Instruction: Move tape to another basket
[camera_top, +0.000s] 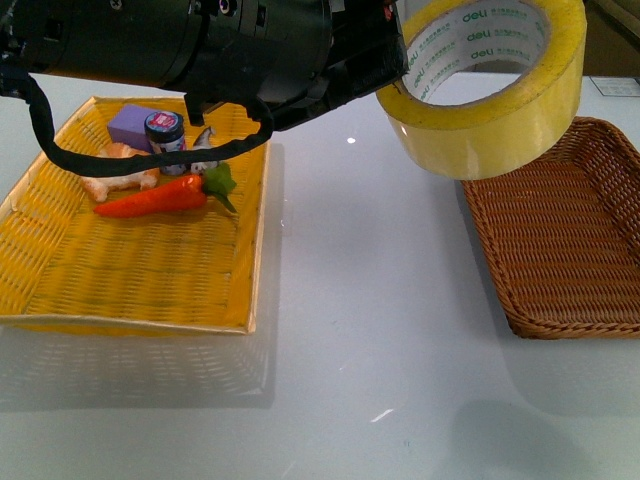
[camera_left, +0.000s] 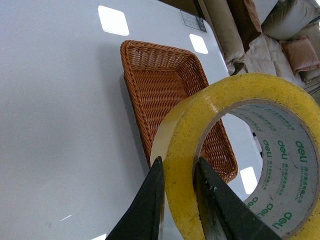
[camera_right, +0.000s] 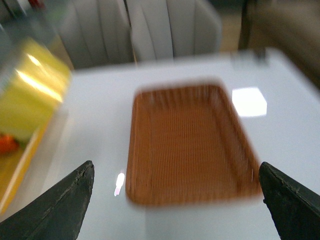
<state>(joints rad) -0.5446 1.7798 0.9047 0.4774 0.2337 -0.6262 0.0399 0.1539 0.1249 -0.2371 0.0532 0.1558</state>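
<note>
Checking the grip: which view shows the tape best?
Left wrist view: the left tool pinches the tape by its wall, close up. Front view shows it aloft, grip unclear; right wrist view is blurred.

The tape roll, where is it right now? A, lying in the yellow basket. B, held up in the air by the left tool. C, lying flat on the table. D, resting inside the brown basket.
B: the left wrist view shows the left tool clamped across the wall of the tape, and the front view shows the roll aloft, with nothing lying in the brown basket.
</note>
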